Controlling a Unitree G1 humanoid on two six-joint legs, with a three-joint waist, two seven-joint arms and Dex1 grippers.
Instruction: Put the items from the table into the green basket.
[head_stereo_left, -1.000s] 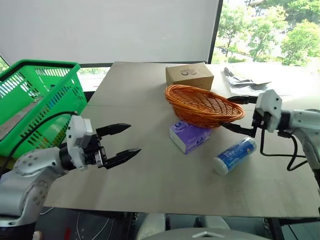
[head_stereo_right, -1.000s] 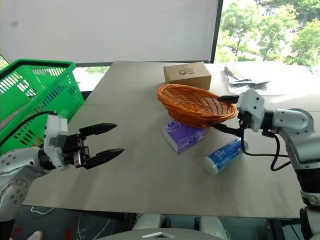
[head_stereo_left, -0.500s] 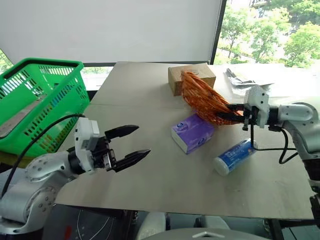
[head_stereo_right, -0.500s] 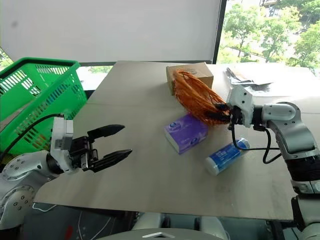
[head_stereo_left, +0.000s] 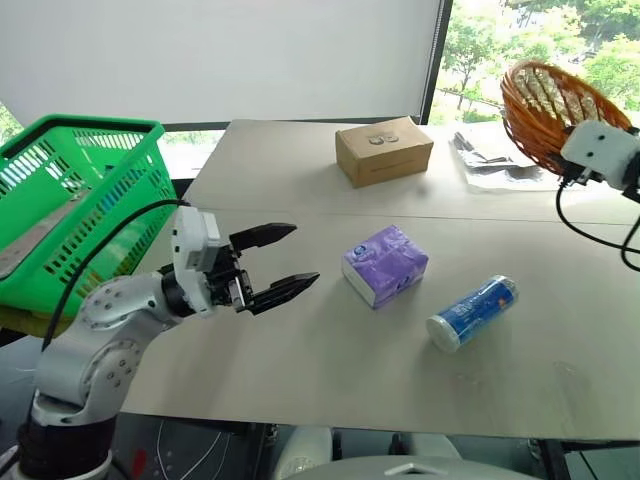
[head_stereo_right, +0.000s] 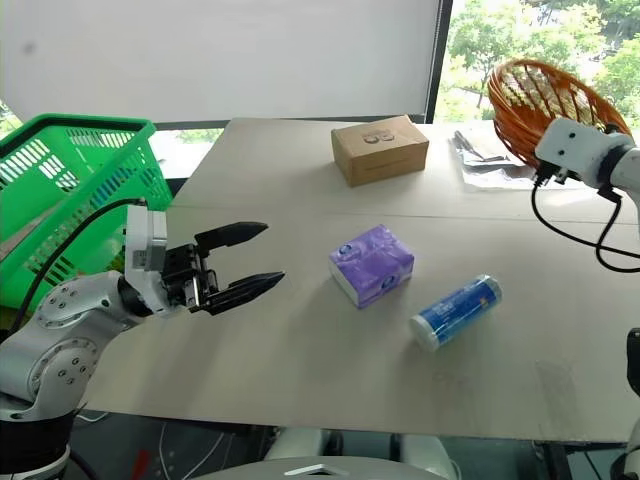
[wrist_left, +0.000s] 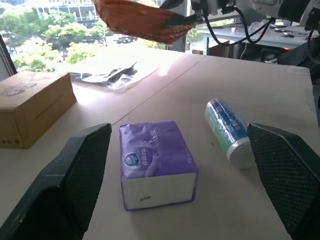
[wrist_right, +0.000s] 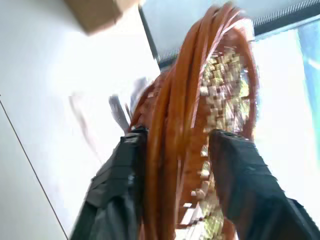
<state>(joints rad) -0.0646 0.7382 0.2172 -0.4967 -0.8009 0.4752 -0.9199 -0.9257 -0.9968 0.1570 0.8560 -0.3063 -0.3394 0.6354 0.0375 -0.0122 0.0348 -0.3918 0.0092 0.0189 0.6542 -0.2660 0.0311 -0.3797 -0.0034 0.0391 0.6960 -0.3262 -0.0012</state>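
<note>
Tissue pack (head_stereo_left: 386, 263): purple, soft, rectangular; lay flat on the table (head_stereo_left: 300, 370), turned askew, nearer than the cardboard box (head_stereo_left: 384, 150).
Blue container (head_stereo_left: 472, 312): cylinder with white ends; lay on its side, slanted, just right of the tissue pack, apart from it.
Green basket (head_stereo_left: 75, 205): slotted sides; stood tilted off the table's left edge.

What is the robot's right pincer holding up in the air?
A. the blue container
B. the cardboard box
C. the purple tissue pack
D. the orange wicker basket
D: the right pincer has its fingers on either side of the wicker basket's rim and holds it tipped on edge above the table, while the other three things lie on the tabletop.
</note>
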